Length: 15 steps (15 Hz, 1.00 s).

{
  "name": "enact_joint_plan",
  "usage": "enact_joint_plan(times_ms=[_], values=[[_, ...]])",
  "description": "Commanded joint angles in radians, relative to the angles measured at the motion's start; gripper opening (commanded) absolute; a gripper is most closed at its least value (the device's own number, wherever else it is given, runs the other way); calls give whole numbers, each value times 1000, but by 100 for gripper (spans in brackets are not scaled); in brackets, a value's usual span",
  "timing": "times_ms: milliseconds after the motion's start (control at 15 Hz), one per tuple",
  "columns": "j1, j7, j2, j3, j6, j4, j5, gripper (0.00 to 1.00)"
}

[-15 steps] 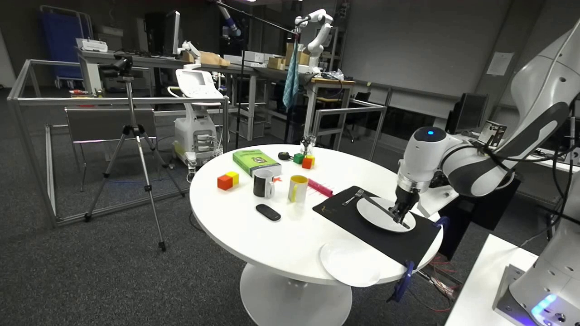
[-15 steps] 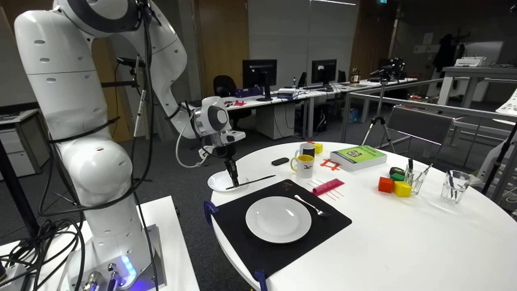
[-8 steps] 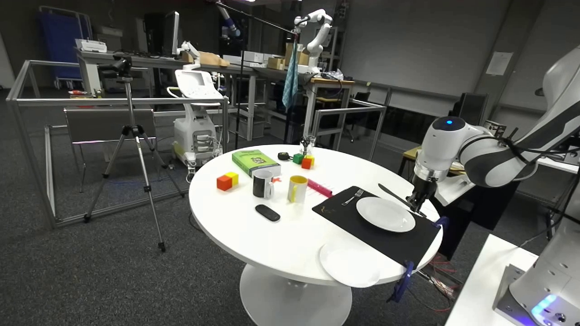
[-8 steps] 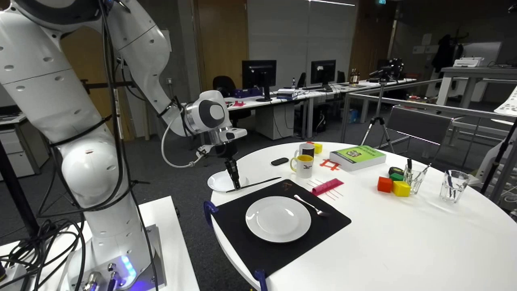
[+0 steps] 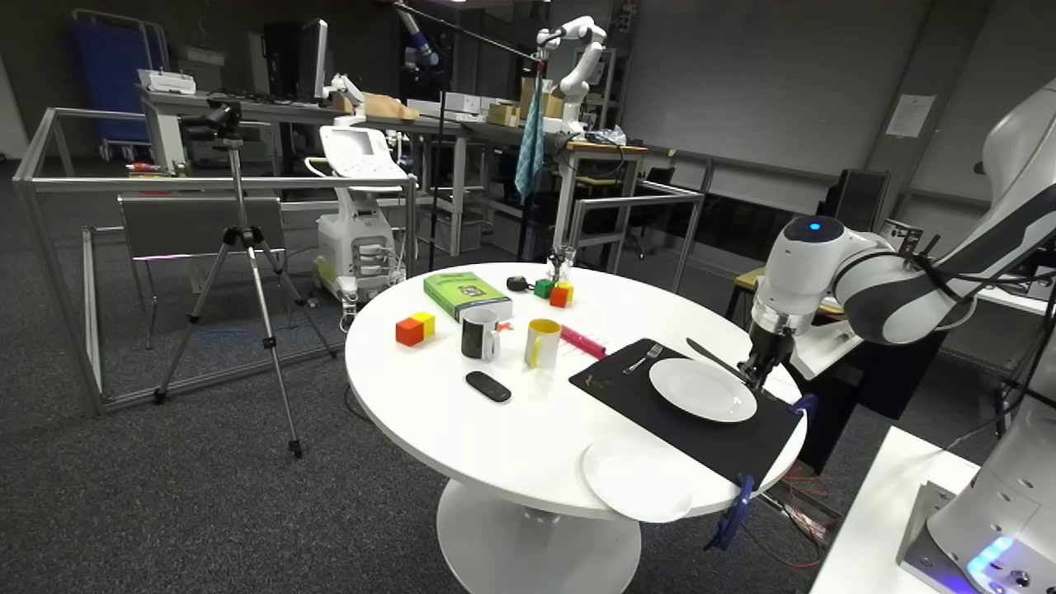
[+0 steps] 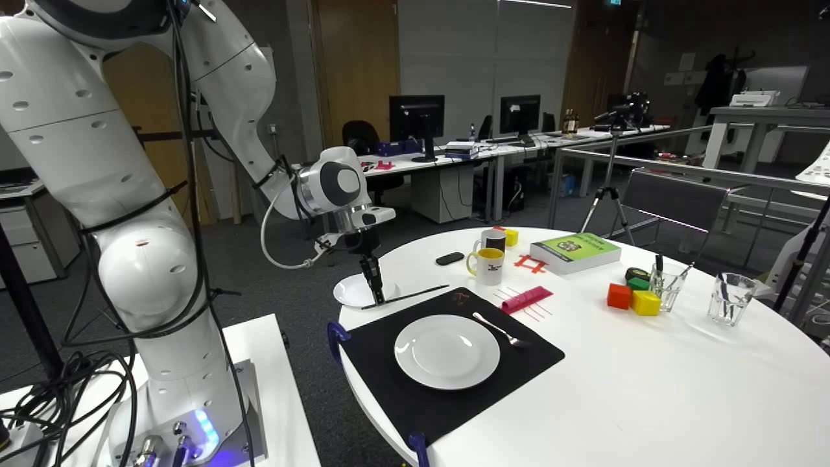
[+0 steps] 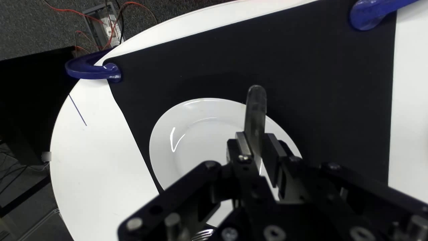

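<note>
In an exterior view, your gripper [image 5: 751, 381] pinches a dark, slender knife [image 5: 714, 355] near one end; its long part shows just past the rim of a white plate [image 5: 701, 390]. In an exterior view, that plate rests on a black placemat [image 6: 441, 415] with a fork [image 6: 500, 329] beside it, and the knife seems to hang above the table [image 6: 648, 389], height uncertain. In the wrist view, the pads [image 7: 243, 144] press both sides of the knife, one rounded end jutting out over the placemat. Gripped so off-centre, it may well pivot: hold firm, move smoothly, and give the plate's rim clearance.
</note>
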Motion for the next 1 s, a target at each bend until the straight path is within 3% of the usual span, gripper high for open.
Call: enact_joint_plan(times_ms=[0, 267, 333, 933], values=[[-40, -11, -2, 43, 2, 0, 15, 17], [-40, -11, -2, 43, 2, 0, 15, 17], [-40, -11, -2, 43, 2, 0, 15, 4], [-149, -77, -25, -4, 86, 7, 2, 4]])
